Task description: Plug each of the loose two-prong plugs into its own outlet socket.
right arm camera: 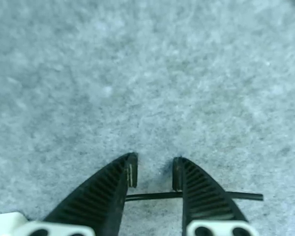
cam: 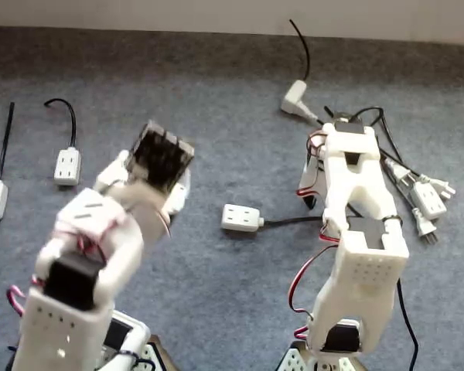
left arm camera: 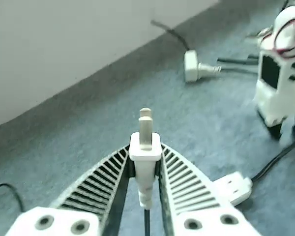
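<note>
**Operator:** What is held, and how are the jaws set?

**Technician:** A white plug is pinched in the left gripper, with the jaws pressed against its two sides. The prongs are pointed straight out past the fingertips, and the cord is led back between the jaws. The right gripper is positioned low over the carpet with its jaws spread. A black cable is seen lying across behind its fingertips and is not gripped.

**Operator:** Where is the target located?

**Technician:** A socket block is found on the carpet just beside one finger of the left gripper, off the line of the prongs. A second plug is seen well ahead of the jaws, near the wall.

**Operator:** How is the step to be carried out well?

**Technician:** The plug is judged to be lifted but not yet aligned.

1. The wrist should be turned until the prongs are aimed squarely at the slotted face of the block.
2. The prongs should be matched to one pair of slots before any force is applied.
3. Pressure should be applied along the prong axis only, because angled pressure is likely to twist the plug within the jaws.
4. The block appears light and loose, so sliding is to be expected. It may need to be braced by the right gripper.
5. The pinch should not be released until the plug is fully seated.
</note>
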You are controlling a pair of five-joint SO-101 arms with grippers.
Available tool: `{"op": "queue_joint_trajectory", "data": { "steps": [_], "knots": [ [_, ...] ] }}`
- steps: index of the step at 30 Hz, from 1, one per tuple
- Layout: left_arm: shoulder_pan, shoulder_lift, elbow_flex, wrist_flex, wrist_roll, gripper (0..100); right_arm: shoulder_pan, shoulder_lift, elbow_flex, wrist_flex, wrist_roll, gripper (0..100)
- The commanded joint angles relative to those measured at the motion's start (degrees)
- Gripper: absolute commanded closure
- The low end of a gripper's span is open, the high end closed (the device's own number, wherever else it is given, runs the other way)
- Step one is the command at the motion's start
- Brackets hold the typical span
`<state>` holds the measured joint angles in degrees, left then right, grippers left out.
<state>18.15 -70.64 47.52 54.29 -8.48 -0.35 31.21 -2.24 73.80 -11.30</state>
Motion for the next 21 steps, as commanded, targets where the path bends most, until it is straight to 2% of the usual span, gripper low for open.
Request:
{"op": "queue_joint_trajectory", "data": {
  "steps": [1, 6, 9, 15, 21],
  "knots": [
    [4.6, -16.2, 20.3, -18.2, 8.5, 99, -0.7, 0.6, 0.0, -2.6, -0.8, 87.5],
    [5.2, -33.3, 41.9, -37.9, 12.6, 99, -0.7, 0.5, 0.0, -2.6, -0.8, 87.8],
    [4.3, -34.2, 46.1, -45.0, 13.0, 99, -0.7, 0.3, 0.0, -2.6, -0.7, 87.8],
    [3.6, -30.3, 49.7, -45.9, 19.4, 99, -1.7, -0.5, -3.2, -2.2, -0.7, 87.8],
    [0.7, -28.1, 49.7, -45.8, 24.8, 99, -4.6, -4.3, -15.3, 8.9, -0.7, 87.8]
  ]
}}
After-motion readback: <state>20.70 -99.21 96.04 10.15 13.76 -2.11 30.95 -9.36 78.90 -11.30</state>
